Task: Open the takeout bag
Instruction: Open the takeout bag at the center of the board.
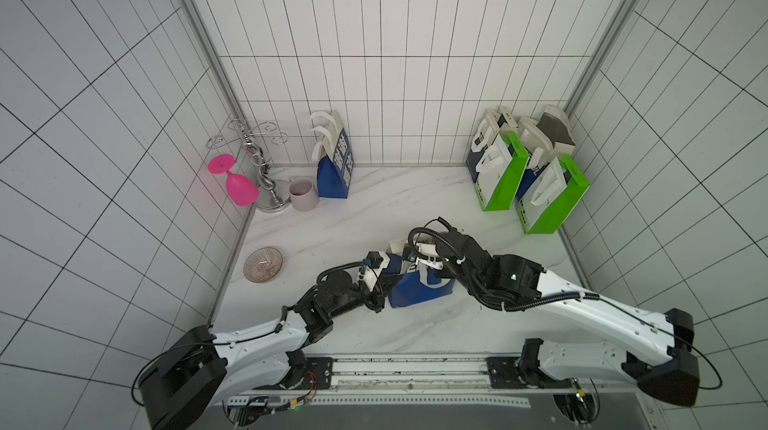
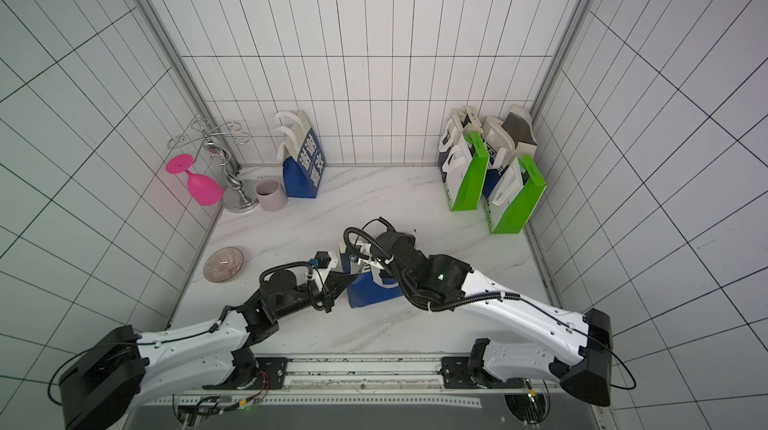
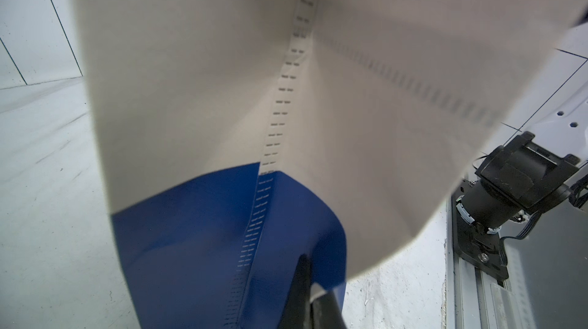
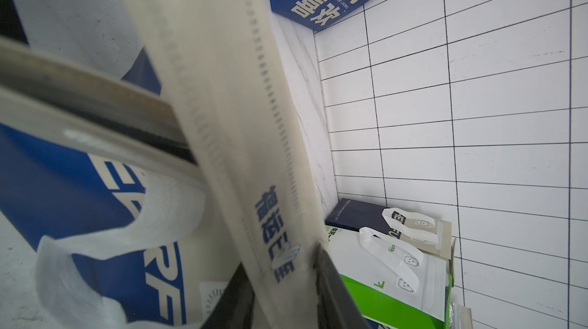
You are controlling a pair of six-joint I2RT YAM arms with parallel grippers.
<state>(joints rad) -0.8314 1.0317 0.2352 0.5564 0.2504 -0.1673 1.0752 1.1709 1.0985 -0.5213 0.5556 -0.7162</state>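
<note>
We find the takeout bag [image 1: 415, 293] [image 2: 370, 293] on the table [image 1: 374, 216], in the middle and toward the near edge, between the two arms. In both top views its blue lower part lies nearest us and its cream top points toward the far wall. A white handle [image 4: 127, 232] hangs loose against the blue printed face.

The left gripper [image 1: 388, 276] [image 3: 310, 286] is at the bag's left side. In the left wrist view its jaws are pressed together, pinching the blue side panel beside the stitched seam [image 3: 276, 114], and the cream upper panel fills most of the view above them.

The right gripper [image 1: 417, 259] [image 4: 280, 257] is over the bag's top. In the right wrist view the cream top edge [image 4: 238, 120], with its row of stitches and blue lettering, runs between the two dark fingers [image 4: 334, 292]. The jaws stand close on either side of it. They do not pinch it but only flank it, and we cannot tell whether they are closing.

Farther out, a second blue bag [image 1: 332, 174] stands against the far wall, left of centre. Just left of it is a pale cup [image 1: 303, 194], then a shiny metal stand [image 1: 266, 182] in the far left corner, with a pink glass [image 1: 239, 187] tilted beside it. A ribbed bowl [image 1: 263, 265] sits near the left wall, well apart from the takeout bag.

In the far right corner are two green bags [image 1: 503, 187] and some darker bags [image 1: 552, 133] behind them, packed close together
</note>
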